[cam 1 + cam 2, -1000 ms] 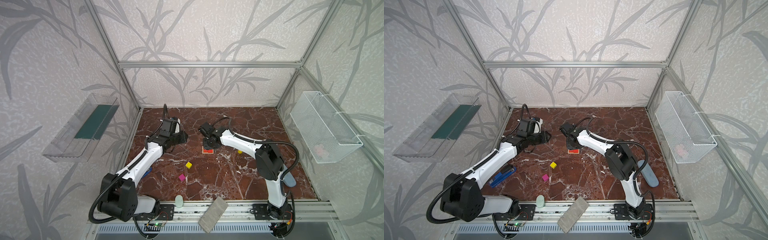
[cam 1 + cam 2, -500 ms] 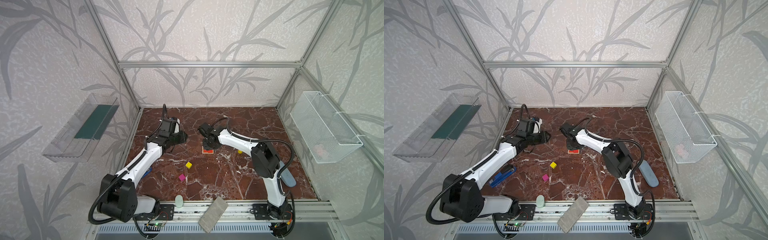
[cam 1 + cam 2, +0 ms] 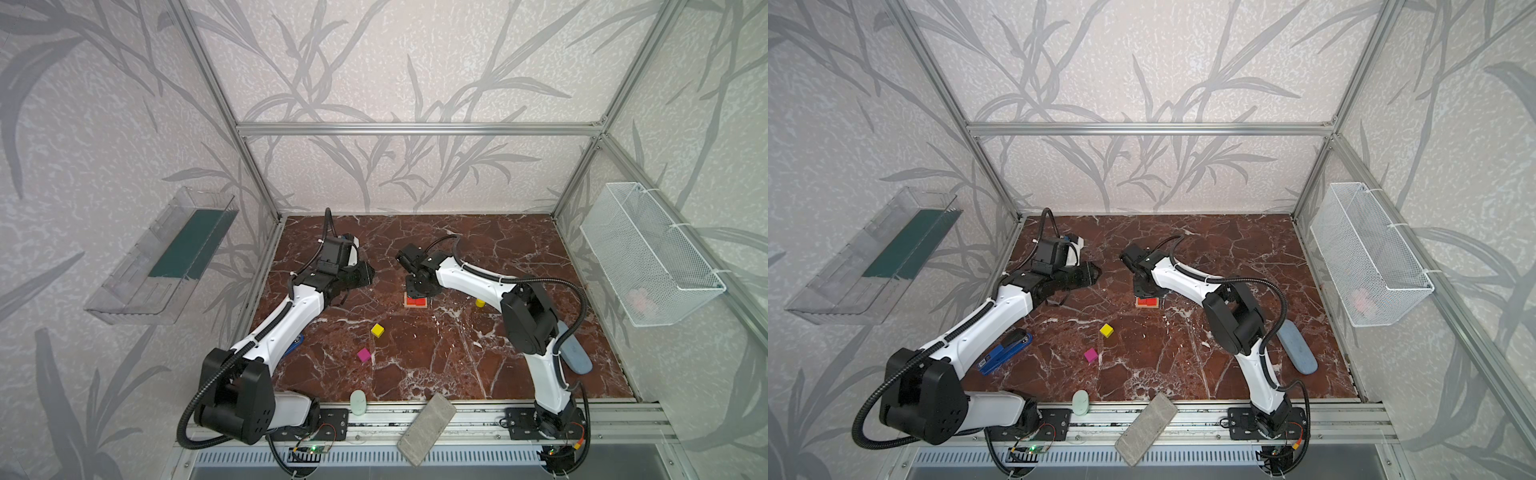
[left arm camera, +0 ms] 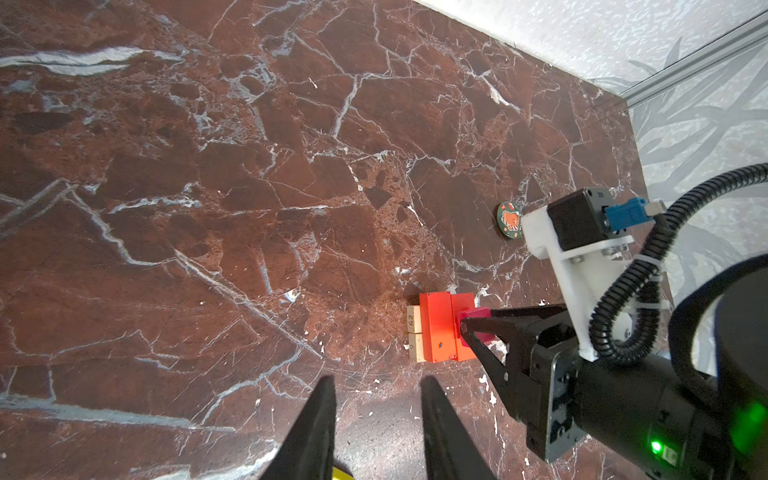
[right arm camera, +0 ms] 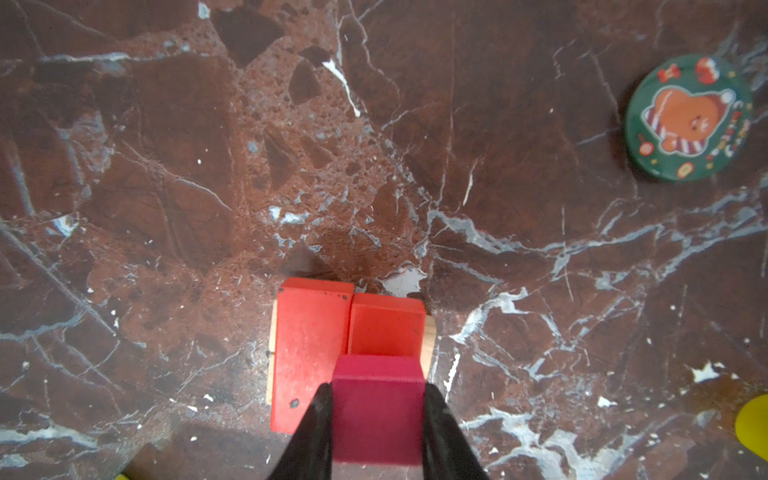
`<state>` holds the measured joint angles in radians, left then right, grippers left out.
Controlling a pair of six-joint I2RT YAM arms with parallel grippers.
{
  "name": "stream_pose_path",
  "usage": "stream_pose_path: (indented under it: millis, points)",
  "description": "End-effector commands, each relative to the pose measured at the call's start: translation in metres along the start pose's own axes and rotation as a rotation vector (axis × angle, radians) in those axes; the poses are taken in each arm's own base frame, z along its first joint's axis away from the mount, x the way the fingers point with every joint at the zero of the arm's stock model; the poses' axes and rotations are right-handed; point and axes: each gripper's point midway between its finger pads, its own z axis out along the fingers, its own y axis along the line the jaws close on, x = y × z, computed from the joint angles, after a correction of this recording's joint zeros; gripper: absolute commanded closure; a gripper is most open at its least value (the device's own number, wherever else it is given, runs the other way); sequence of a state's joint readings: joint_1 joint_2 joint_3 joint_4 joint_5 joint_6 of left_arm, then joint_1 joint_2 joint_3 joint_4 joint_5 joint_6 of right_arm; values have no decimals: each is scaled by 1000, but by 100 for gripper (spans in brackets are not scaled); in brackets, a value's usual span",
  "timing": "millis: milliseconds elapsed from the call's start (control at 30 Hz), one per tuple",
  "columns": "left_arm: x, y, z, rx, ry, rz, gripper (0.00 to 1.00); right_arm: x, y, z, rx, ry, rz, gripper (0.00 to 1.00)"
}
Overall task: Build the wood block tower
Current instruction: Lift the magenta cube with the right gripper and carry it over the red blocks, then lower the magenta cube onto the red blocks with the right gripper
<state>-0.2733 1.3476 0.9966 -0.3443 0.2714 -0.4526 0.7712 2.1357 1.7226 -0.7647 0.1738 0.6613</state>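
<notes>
The tower base stands mid-table: two tan bars [image 4: 415, 332] under two red flat rectangles [image 5: 311, 349] [image 3: 415, 300] [image 3: 1147, 302]. My right gripper [image 5: 378, 388] is shut on a magenta cube [image 5: 378, 407] [image 4: 476, 311], held over the near end of the red layer; whether it touches the layer I cannot tell. My left gripper [image 4: 376, 415] [image 3: 368, 272] hovers left of the stack, open and empty. Loose on the table lie a yellow cube [image 3: 377, 330] [image 3: 1106, 330], a second magenta cube [image 3: 363, 354] [image 3: 1090, 355] and a yellow cylinder [image 3: 480, 302] [image 5: 754, 419].
A blue stapler [image 3: 1005, 351] lies by the left arm. A grey stone brick [image 3: 426, 428] rests on the front rail beside a pale green oval [image 3: 357, 402]. A blue-grey oval [image 3: 575, 353] lies at the right and a green round badge [image 5: 690, 118] behind the stack. A wire basket [image 3: 648, 257] hangs on the right wall.
The right arm's elbow has drifted slightly to the left. The held magenta cube has come down slightly; the left gripper stays where it was.
</notes>
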Motion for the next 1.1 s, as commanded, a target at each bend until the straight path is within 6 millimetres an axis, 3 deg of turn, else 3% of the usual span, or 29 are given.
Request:
stream_pose_path:
  millis: [0, 1067]
  points:
    - [-1, 0, -6, 7, -12, 6, 66, -5, 0, 3, 5, -3, 39, 80]
    - [-1, 3, -10, 2, -23, 0, 66, -3, -11, 8, 52, -15, 85, 75]
